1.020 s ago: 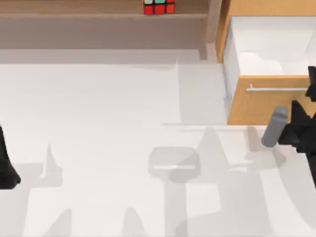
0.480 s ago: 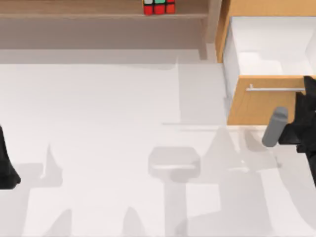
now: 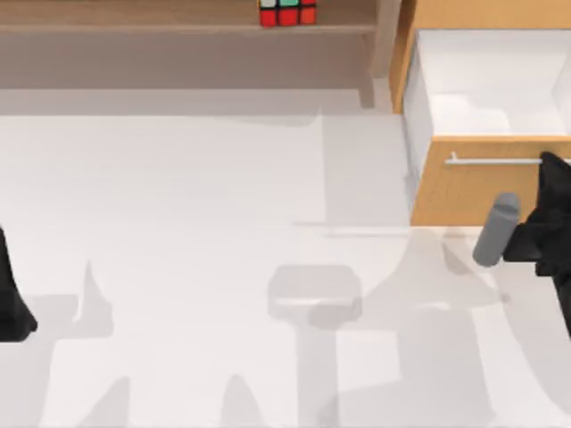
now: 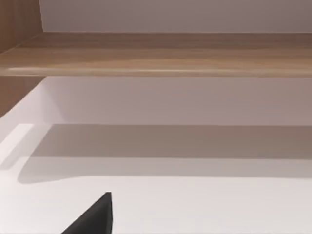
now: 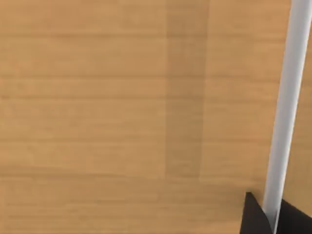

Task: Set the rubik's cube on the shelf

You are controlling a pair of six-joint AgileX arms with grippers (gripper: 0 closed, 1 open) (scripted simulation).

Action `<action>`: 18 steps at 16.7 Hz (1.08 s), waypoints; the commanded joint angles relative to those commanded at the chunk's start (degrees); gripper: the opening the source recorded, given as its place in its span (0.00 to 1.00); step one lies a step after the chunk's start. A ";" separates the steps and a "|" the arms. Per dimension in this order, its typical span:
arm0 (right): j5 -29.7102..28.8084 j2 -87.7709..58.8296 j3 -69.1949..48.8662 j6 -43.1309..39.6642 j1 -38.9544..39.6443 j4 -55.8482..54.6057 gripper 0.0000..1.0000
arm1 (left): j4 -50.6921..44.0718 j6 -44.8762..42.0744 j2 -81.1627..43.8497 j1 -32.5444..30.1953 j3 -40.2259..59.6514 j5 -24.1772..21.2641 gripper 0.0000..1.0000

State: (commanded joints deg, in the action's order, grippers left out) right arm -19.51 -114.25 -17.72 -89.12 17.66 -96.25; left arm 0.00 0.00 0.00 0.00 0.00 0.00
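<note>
The rubik's cube (image 3: 287, 12) rests on the shelf (image 3: 134, 16), a long light-brown board along the table's far edge, close to the upright post (image 3: 385, 45). No gripper touches the cube. My right gripper (image 5: 272, 219) is at the far right, at the front of the orange-tan drawer. It is closed, with the thin silver handle (image 5: 287, 112) passing between its black fingertips (image 5: 253, 217). My left arm (image 3: 11, 299) is parked at the table's left edge. In the left wrist view the shelf board (image 4: 156, 56) lies far off.
The drawer (image 3: 464, 192) at the back right is pulled out, showing its white inside (image 3: 486, 80). A grey cylinder (image 3: 496, 229) on the right arm hangs just in front of the drawer. The white tabletop (image 3: 223, 196) stretches between the shelf and both arms.
The right gripper has closed on the drawer handle. The drawer, the cube and the left arm have not moved.
</note>
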 joint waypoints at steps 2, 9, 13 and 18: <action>0.00 0.00 0.00 0.00 0.00 0.00 0.00 | 0.00 0.00 0.00 0.00 0.00 0.00 1.00; 0.65 -0.78 -3.05 0.14 -0.86 1.92 0.00 | 0.00 0.00 0.00 0.00 0.00 0.00 1.00; 2.49 -2.89 -9.31 0.11 -2.61 6.46 0.00 | 0.00 0.00 0.00 0.00 0.00 0.00 1.00; 3.94 -4.52 -14.18 0.10 -3.94 9.95 0.00 | 0.00 0.00 0.00 0.00 0.00 0.00 1.00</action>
State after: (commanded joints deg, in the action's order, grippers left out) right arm -15.58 -118.77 -31.89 -89.02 13.72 -86.31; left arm 0.00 0.00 0.00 0.00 0.00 0.00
